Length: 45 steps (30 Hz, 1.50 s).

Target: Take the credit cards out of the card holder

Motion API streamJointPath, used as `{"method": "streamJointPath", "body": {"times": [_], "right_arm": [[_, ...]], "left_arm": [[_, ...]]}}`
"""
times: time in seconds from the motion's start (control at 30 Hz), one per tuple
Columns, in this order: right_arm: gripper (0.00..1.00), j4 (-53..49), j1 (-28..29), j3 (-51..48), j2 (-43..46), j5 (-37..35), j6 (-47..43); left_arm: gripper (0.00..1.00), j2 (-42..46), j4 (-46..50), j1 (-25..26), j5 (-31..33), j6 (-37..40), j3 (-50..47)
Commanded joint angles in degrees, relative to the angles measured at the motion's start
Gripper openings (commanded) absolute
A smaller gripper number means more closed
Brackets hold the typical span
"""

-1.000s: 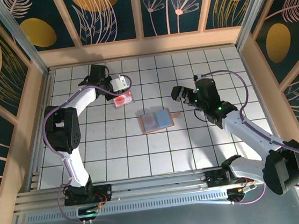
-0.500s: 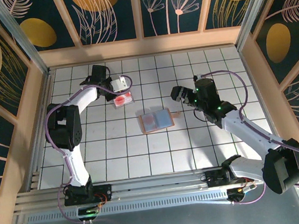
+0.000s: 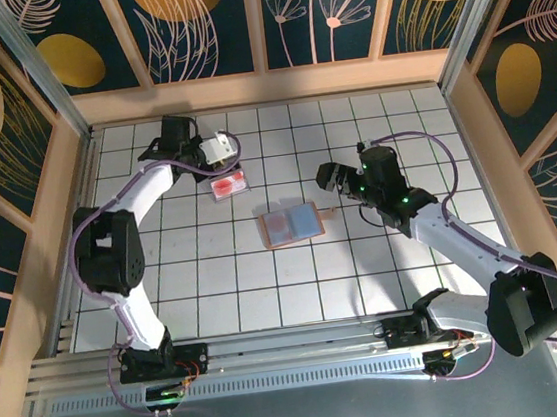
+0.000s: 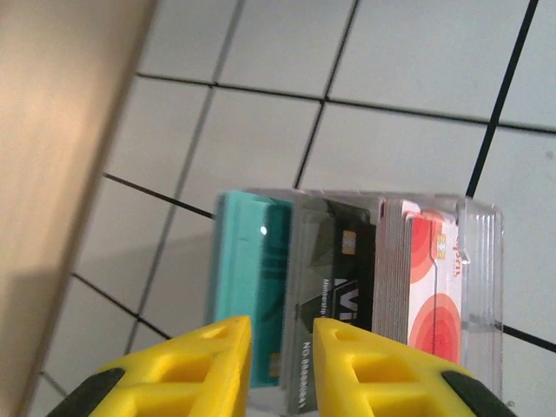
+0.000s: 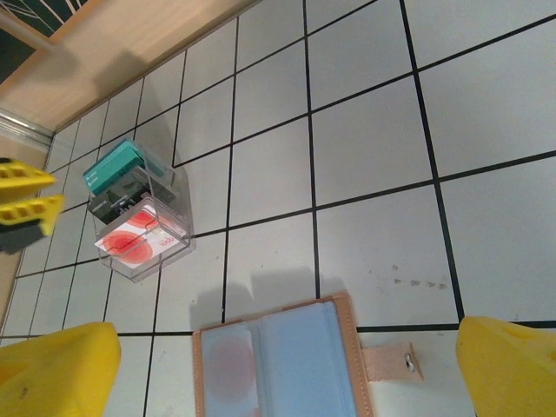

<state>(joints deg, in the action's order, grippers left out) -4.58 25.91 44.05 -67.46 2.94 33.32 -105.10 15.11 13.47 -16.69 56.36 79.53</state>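
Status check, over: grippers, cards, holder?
Left fingers slightly apart, empty, by clear box. Right fingers wide open near card holder. Credit cards in box; holder lies open. Nothing blocking.

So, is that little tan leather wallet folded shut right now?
No, the tan leather folding wallet lies spread open and flat on the white tiled table, its greyish-blue inside facing up.
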Motion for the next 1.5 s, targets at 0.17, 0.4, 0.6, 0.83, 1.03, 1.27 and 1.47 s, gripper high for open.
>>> {"method": "streamJointPath", "body": {"times": [0.17, 0.4, 0.6, 0.83, 1.03, 1.27, 1.47], "right_arm": [[0.99, -0.6, 3.2, 2.5, -1.8, -3.4, -1.9], [0.96, -2.1, 7.3, 4.2, -5.3, -6.8, -3.8], [0.82, -6.0, 12.6, 8.6, -12.1, -10.0, -6.7], [0.61, -12.6, 19.5, 16.6, -24.1, -12.3, -9.9], [0.56, -15.0, 23.4, 21.0, -31.3, -11.0, -11.4], [0.56, -17.2, 25.5, 23.5, -35.6, -10.9, -12.2], [0.59, -17.0, 26.3, 24.8, -38.1, -10.2, -12.5]], "left_arm": [[0.37, 14.6, -11.4, -0.2, -5.3, -9.6, -8.9], [0.98, 23.5, -20.3, -0.2, -4.2, -23.5, -15.9], [0.99, 29.9, -24.5, -0.3, 2.3, -41.8, -20.7], [0.99, 32.9, -24.1, -0.2, 14.4, -59.4, -24.2], [0.99, 35.5, -26.6, -0.2, 25.1, -71.1, -31.7], [0.99, 38.7, -28.0, -0.3, 31.1, -80.7, -39.2], [0.99, 40.0, -28.5, -0.2, 32.2, -84.1, -42.1]]}}
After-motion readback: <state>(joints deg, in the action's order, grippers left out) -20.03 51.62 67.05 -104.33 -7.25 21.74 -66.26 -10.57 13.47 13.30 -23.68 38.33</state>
